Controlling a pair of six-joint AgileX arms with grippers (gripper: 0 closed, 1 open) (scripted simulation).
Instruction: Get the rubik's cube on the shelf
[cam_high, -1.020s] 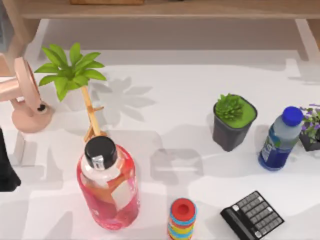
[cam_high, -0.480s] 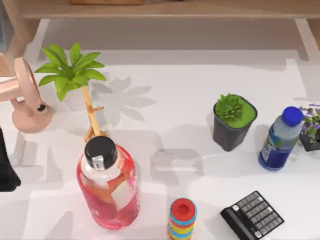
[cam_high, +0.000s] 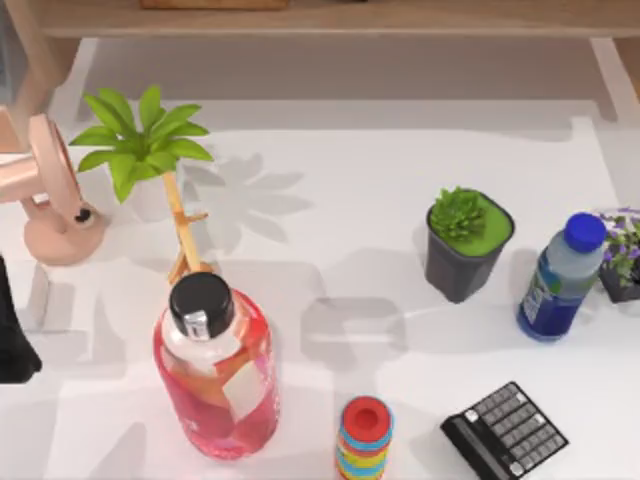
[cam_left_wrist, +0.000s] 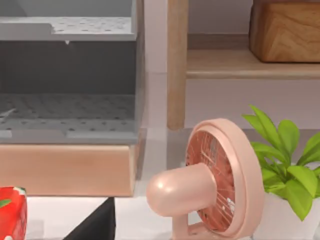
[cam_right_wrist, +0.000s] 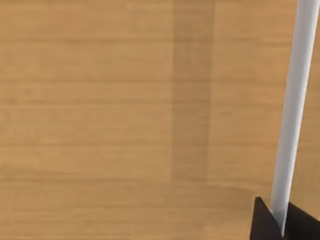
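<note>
Where the rubik's cube lies cannot be told, so it should be located before any reach is made. The shelf (cam_high: 330, 18) runs along the top view's upper edge, beyond the pink fan (cam_high: 55, 200). The left gripper (cam_left_wrist: 97, 225) is held low near that fan and the right gripper (cam_right_wrist: 272, 222) is held before wood grain. Whether either is open or closed cannot be told. A carry is best lifted clear of the tall red bottle (cam_high: 215, 365)
</note>
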